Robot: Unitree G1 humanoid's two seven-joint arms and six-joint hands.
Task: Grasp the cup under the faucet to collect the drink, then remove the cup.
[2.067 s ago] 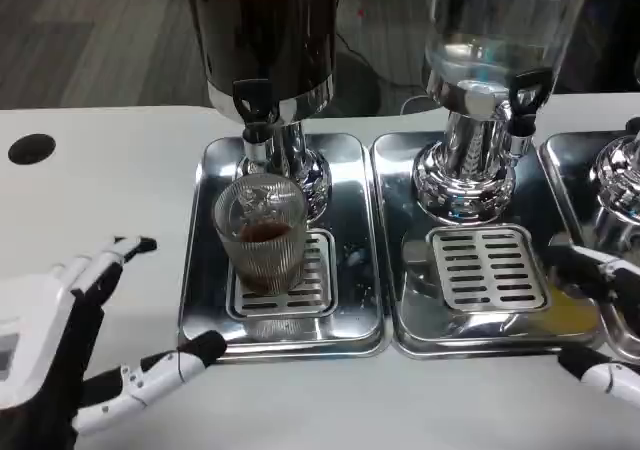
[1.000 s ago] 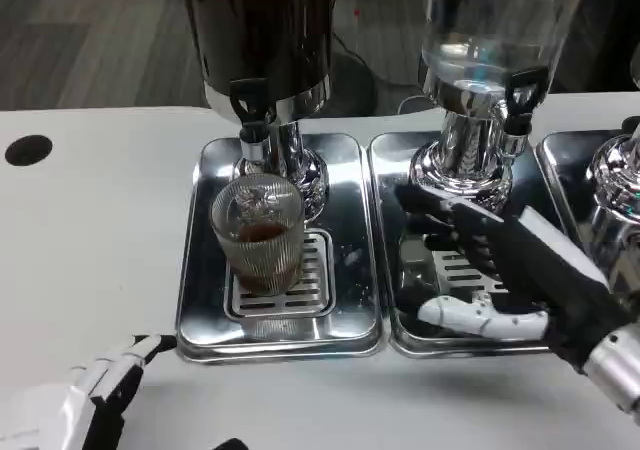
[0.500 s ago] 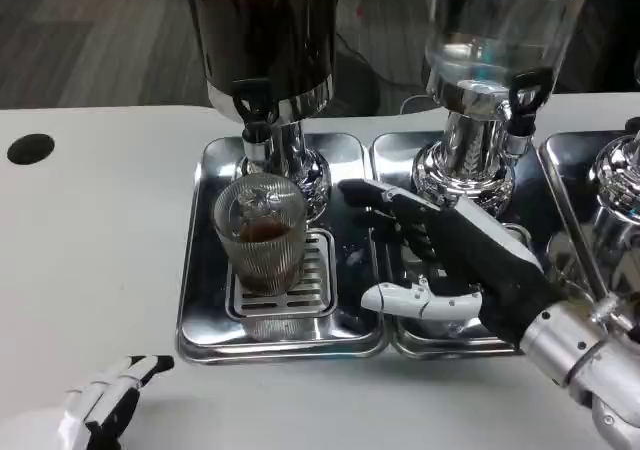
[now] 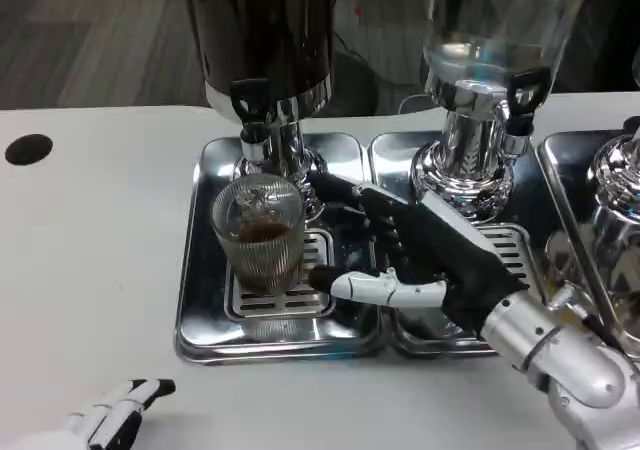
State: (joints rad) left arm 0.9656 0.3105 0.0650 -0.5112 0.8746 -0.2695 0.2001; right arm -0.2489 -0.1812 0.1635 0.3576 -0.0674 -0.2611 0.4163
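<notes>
Under one faucet (image 4: 251, 100), one cup (image 4: 259, 232); two hands, perhaps apart.

light: bright, even | glare: strong on steel trays (image 4: 205, 270) | blur: slight overall | shadows: soft

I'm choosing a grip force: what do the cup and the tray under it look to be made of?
The cup looks like clear ribbed glass or hard plastic: the dark drink shows through its fluted wall. The tray looks like polished metal, likely stainless steel: it mirrors its surroundings.

You see the right hand (image 4: 425, 255), fingers spread, just beside the ribbed cup (image 4: 259, 232) under the faucet (image 4: 253, 110).
</notes>
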